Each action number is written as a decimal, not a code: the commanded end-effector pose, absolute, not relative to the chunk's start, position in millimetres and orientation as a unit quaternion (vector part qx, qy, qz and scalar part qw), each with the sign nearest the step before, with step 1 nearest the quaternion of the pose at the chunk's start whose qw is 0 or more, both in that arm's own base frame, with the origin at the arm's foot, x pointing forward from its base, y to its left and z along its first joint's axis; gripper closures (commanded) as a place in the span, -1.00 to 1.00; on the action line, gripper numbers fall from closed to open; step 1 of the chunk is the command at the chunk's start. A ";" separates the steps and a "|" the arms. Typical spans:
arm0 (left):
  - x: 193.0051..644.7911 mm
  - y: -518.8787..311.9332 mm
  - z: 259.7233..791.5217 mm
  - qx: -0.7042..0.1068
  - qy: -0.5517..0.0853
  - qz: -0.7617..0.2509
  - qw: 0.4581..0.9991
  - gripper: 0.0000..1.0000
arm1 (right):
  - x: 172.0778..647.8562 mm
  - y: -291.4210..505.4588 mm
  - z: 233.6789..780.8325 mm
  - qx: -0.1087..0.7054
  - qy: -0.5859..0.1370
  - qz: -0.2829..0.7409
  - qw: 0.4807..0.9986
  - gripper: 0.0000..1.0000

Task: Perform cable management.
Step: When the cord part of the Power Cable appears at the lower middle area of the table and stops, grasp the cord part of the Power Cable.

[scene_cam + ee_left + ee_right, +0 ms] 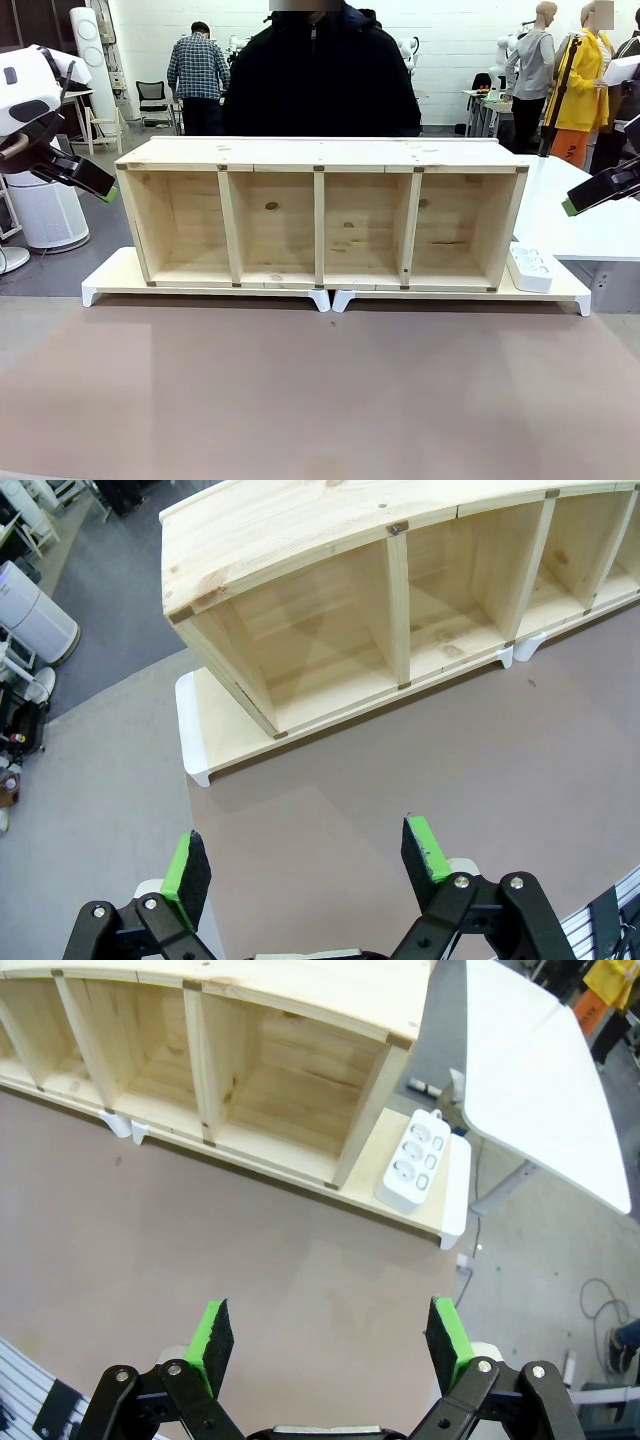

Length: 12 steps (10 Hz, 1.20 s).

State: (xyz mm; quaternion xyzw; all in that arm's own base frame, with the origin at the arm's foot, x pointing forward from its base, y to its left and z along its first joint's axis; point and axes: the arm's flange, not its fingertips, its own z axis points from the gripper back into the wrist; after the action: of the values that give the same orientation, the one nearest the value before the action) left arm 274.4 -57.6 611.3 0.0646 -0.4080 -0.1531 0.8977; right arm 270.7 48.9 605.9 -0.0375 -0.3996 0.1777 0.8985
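Non-task items at your station: shelf, stands, power strip, bystander.
Your four-bay wooden shelf [320,155] sits on two white stands [108,278] that meet at its middle. A white power strip [532,268] lies on the right stand, just beside the shelf's end. A person in a dark jacket [320,85] stands behind.

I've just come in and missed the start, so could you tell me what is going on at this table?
Nothing is being handled at this moment. The left arm and the right arm are held off at either side of the table, jaws open and empty. A four-compartment wooden shelf stands on white risers across the table, with a white power strip lying on the riser at its right end. A person in a dark jacket stands behind the shelf.
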 end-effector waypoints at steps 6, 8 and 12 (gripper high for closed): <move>277.2 -58.0 611.5 0.065 -0.413 -0.153 0.895 -1.00 | 273.0 48.7 604.4 -0.037 -0.398 0.177 0.899 -1.00; 277.2 -58.0 611.5 0.065 -0.413 -0.153 0.895 -1.00 | 273.0 48.7 604.4 -0.037 -0.398 0.177 0.899 -1.00; 277.2 -58.0 611.5 0.065 -0.413 -0.153 0.895 -1.00 | 273.0 48.7 604.4 -0.037 -0.398 0.177 0.899 -1.00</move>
State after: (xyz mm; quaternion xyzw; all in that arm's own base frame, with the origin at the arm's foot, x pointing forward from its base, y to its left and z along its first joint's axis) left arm 274.5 -57.6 611.2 0.0645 -0.4079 -0.1531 0.8978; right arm 270.7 48.9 605.9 -0.0375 -0.3996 0.1777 0.8985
